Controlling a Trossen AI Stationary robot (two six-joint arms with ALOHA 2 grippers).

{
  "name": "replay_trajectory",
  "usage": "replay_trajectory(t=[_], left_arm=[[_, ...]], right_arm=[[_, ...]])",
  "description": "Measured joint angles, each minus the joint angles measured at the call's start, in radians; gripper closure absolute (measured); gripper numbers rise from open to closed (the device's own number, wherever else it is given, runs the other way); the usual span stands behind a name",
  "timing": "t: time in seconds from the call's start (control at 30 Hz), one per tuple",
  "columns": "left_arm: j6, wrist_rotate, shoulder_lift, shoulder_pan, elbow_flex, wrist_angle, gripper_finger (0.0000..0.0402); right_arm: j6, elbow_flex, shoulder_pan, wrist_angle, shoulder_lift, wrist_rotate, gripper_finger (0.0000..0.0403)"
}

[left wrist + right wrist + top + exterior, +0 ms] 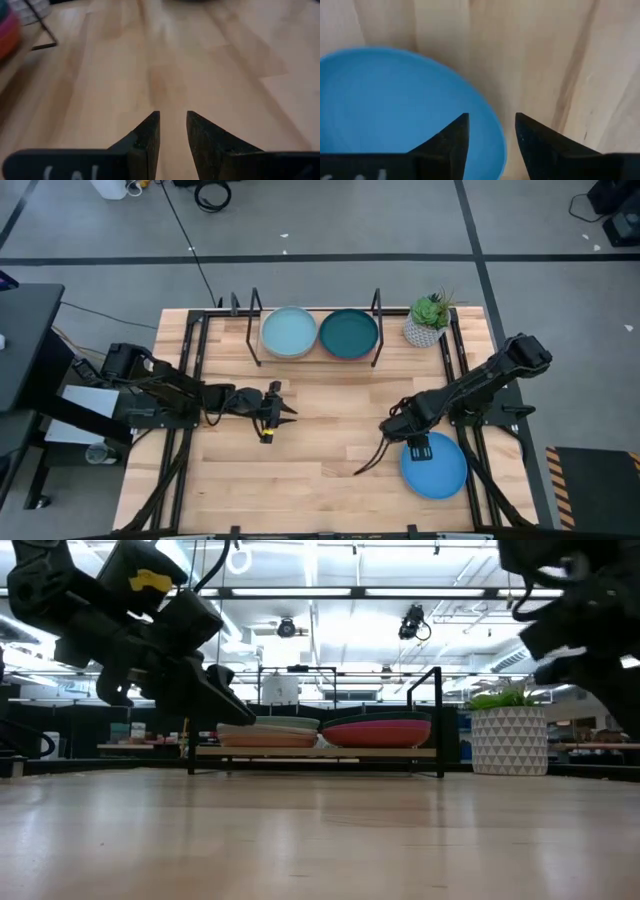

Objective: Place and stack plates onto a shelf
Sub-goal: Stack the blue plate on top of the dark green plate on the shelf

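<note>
The black wire shelf [255, 330] stands at the table's far edge and holds two stacks of plates. A light blue plate [290, 333] tops the left stack and a dark teal plate [349, 334] tops the right one. In the low view the stacks [268, 730] [378, 728] rest on the shelf's board. A bright blue plate [440, 468] lies flat on the table, near right. My right gripper [491, 122] is open and hovers over this plate's rim [492, 130], one finger above the plate and one beyond it. My left gripper [173, 120] is open a little, above bare wood at the table's middle left [283, 412].
A small potted green plant [428, 320] in a white pot [508, 740] stands right of the shelf at the far edge. Black cables hang from the right arm onto the table [372, 460]. Bare wood lies between the grippers and the shelf [330, 395].
</note>
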Motion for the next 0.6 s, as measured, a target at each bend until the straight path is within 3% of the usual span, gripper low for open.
replay_trajectory(t=[0.47,0.6], left_arm=[[0.007,-0.024,0.0,-0.002,0.0,0.005,0.0299],[0.006,-0.024,0.0,-0.002,0.0,0.005,0.0299]], right_arm=[[-0.154,0.0,0.047,-0.053,0.156,0.058,0.0255],[-0.188,0.0,0.045,-0.045,0.192,0.056,0.0281]])
